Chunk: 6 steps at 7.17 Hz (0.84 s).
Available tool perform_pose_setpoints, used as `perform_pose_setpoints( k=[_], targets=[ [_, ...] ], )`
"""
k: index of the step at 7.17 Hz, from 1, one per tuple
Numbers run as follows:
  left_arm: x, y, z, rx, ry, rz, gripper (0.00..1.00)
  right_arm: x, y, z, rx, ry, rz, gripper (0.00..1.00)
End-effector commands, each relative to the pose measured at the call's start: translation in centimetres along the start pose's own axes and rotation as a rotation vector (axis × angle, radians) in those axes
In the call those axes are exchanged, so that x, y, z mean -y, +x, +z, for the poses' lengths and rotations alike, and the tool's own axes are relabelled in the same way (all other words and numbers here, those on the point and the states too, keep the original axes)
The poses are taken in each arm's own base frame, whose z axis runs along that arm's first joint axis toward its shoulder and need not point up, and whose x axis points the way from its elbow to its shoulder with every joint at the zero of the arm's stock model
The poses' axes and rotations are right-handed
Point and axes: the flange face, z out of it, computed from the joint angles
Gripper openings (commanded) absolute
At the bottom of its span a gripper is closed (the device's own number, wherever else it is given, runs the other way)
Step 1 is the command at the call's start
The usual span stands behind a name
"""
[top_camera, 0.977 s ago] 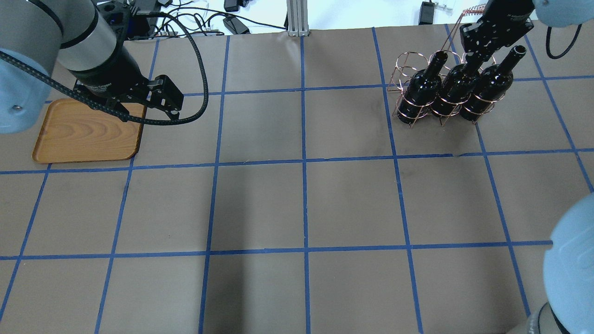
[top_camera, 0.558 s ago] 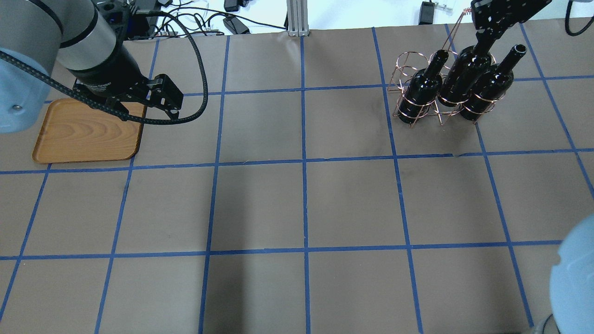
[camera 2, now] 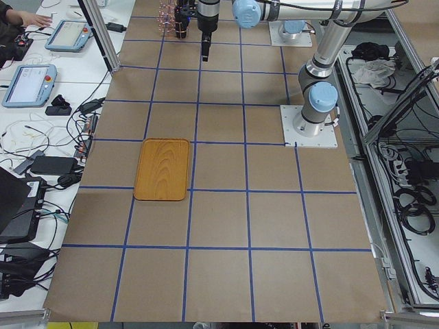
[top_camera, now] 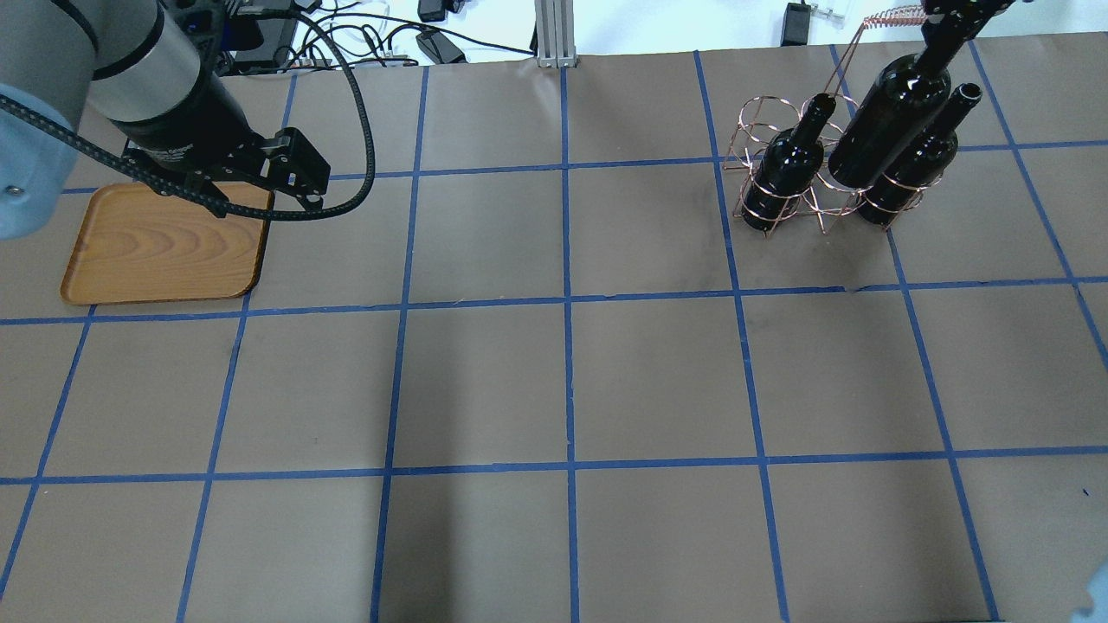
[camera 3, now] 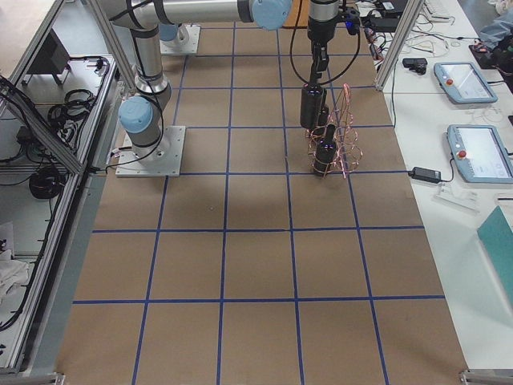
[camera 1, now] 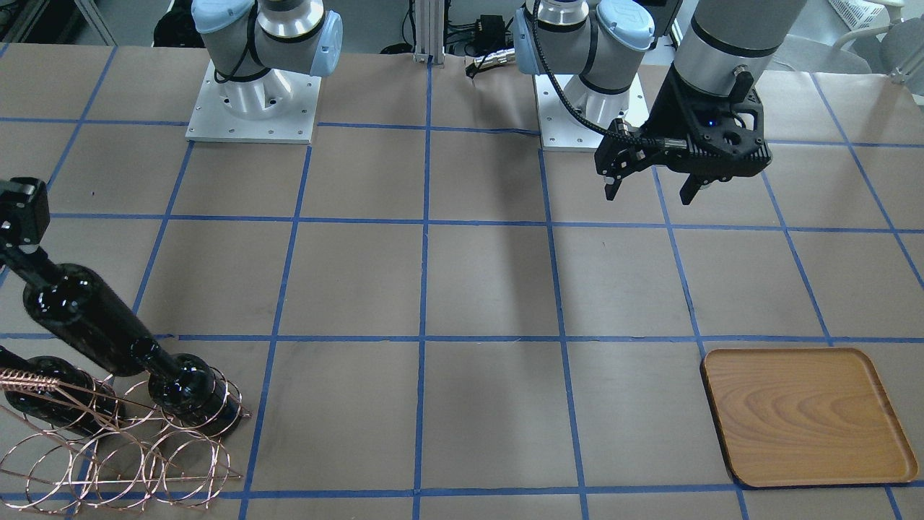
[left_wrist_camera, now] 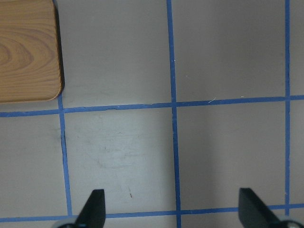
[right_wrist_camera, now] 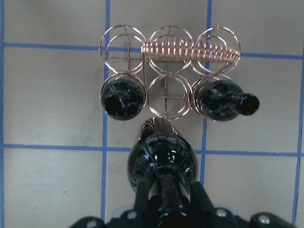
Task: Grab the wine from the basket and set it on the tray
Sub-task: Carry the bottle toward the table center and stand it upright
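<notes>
My right gripper [right_wrist_camera: 168,209] is shut on the neck of the middle wine bottle [top_camera: 892,112] and holds it lifted and tilted over the copper wire basket [top_camera: 760,121]. The lifted bottle also shows in the front view [camera 1: 79,310] and the right wrist view [right_wrist_camera: 161,161]. Two more black bottles [top_camera: 792,169] [top_camera: 913,160] stand in the basket's outer front hoops. The wooden tray [top_camera: 164,247] lies at the far left and holds nothing. My left gripper [top_camera: 299,173] hangs open and empty above the table beside the tray's far right corner.
The brown table has a blue tape grid. Cables and power bricks [top_camera: 407,35] lie beyond the far edge, by a metal post [top_camera: 554,30]. The basket's twisted handle [right_wrist_camera: 190,47] runs over its rear hoops. Both arm bases [camera 1: 253,108] stand at the robot side.
My right gripper has risen with the middle bottle, pulling it up out of its hoop. My left gripper has drifted slightly left and away, still open.
</notes>
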Motion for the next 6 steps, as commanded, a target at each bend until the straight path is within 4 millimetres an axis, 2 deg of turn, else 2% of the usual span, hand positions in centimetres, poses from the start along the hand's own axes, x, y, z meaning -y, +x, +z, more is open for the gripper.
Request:
perform_pose_setpoints(
  k=[1,4,5,6],
  targets=[
    [0.3,-2.0,0.0,0.007,0.001,-0.038,1.0,-3.3,-4.8,1.8,0.014,-0.089,0.052,0.07],
    [0.8,-6.6,-0.2,0.005,0.006,-0.065,1.0,-5.0,-14.6,4.9,0.009,-0.107,0.15,0.04],
    [0.8,-7.5,-0.3,0.011,0.008,-0.079,1.0,-6.4,-18.9,5.6,0.004,-0.109,0.185,0.03],
    [0.9,-8.3,-0.3,0.008,0.008,-0.095,1.0,-7.2,-22.4,6.2,0.008,-0.073,0.218,0.04]
  ],
)
